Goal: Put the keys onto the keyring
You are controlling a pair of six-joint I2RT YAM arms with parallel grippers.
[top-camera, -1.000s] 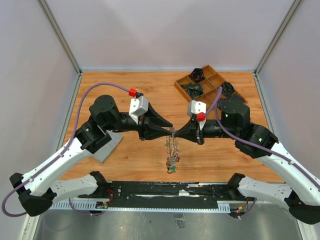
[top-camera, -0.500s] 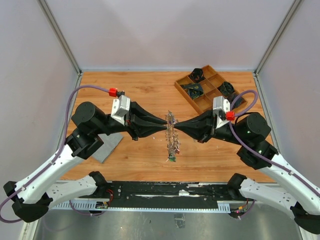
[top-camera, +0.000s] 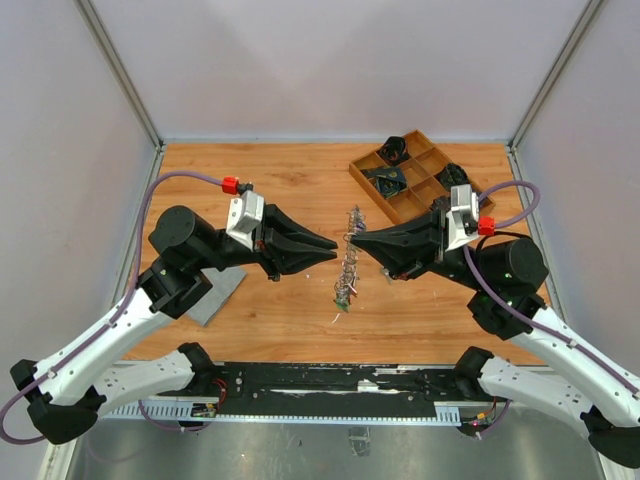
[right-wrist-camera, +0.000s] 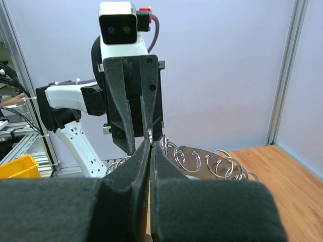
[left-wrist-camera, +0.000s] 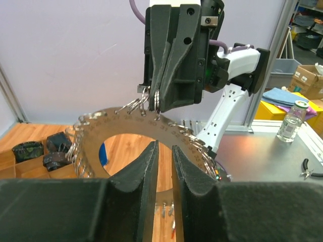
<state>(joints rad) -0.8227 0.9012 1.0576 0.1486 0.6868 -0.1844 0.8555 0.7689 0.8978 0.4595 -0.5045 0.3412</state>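
The keyring (top-camera: 347,268) is a flat silver ring crowded with small split rings and dangling keys, and it hangs edge-on above the table. My right gripper (top-camera: 354,238) is shut on its top edge. In the right wrist view the right gripper (right-wrist-camera: 150,142) pinches one small ring, with the keyring (right-wrist-camera: 237,160) stretching away to the right. My left gripper (top-camera: 333,243) points at the keyring from the left. In its own view the left gripper (left-wrist-camera: 163,146) shows a narrow gap holding nothing, and the keyring (left-wrist-camera: 121,123) is just beyond it. Small keys (left-wrist-camera: 169,212) hang from the keyring's lower edge.
A wooden compartment tray (top-camera: 420,170) holding dark bundles (top-camera: 385,178) stands at the back right, just behind the right arm. A grey mat (top-camera: 215,292) lies under the left arm. Bare wood surrounds the hanging keyring.
Both grippers rose and moved toward the back with the keyring. The left jaws narrowed and now stand just clear of it, so it hangs from the right gripper alone.
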